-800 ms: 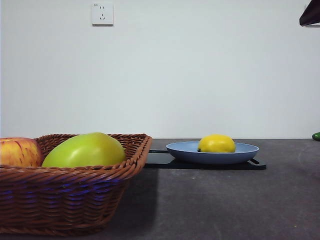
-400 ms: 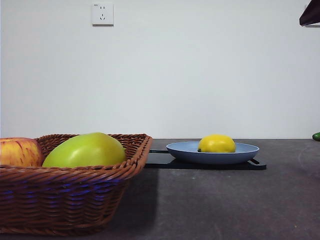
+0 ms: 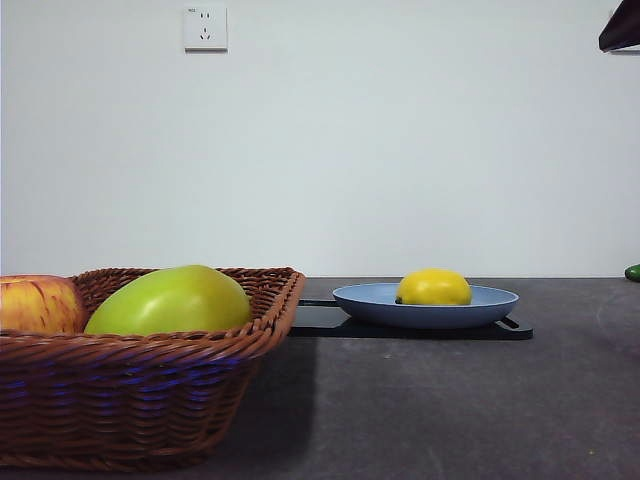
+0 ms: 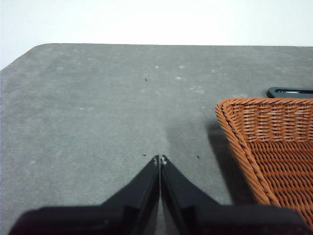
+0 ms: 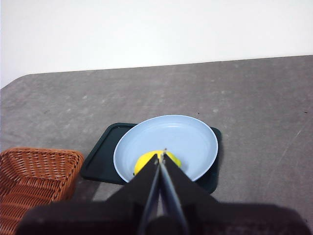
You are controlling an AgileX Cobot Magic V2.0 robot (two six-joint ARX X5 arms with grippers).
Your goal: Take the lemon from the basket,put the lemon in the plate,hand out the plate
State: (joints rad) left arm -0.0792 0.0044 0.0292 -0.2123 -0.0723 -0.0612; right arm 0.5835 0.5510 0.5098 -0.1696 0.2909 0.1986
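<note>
The yellow lemon [image 3: 433, 287] lies in the blue plate [image 3: 480, 308], which rests on a flat black tray [image 3: 330, 322]. The right wrist view shows the lemon [image 5: 142, 162] in the plate [image 5: 186, 139], partly behind my right gripper [image 5: 161, 157], which is shut, empty and held high above the plate. The wicker basket [image 3: 130, 400] stands at the near left; its corner also shows in the left wrist view [image 4: 274, 147]. My left gripper [image 4: 160, 159] is shut and empty over bare table beside the basket.
A large yellow-green fruit [image 3: 170, 300] and a red-yellow apple [image 3: 38, 305] lie in the basket. A dark arm tip [image 3: 622, 30] shows at the top right corner. A small green thing [image 3: 632, 272] sits at the right edge. A wall stands behind the table.
</note>
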